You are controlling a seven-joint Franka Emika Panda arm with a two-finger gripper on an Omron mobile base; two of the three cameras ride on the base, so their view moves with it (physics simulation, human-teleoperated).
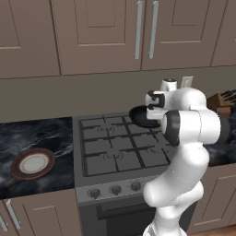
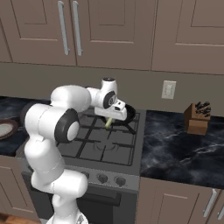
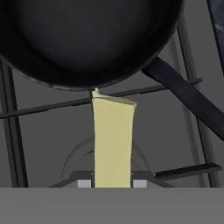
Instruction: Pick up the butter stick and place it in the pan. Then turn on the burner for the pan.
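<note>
While your arm reaches over the stove point(image 1: 115, 152), you've got upper cabinets point(image 1: 97, 32) across the wall, and dark marble surface point(image 2: 183, 144) on both sides of the cooktop. Stove grates point(image 3: 52, 131) sit under the hand; knobs point(image 1: 115, 189) run along the front panel.

Pan point(image 2: 124, 114) sits on a rear burner, right-hand side of the cooktop, handle point(image 3: 188, 96) pointing toward the front. In the hand view its black bowl spans the top of the picture.

Plate point(image 1: 33, 163), brown rim, white centre, lies on the surface left of the stove, well apart from the pan. Knife block point(image 2: 197, 119) stands on the right surface, outlet point(image 2: 168, 89) on the wall near it.

Pincer point(image 3: 112, 183) is clamped on the butter stick point(image 3: 113, 140). You're holding it in the air just beside the pan's near rim, its far end about at the rim edge, not inside the pan. Whether it touches the rim, can't tell.
</note>
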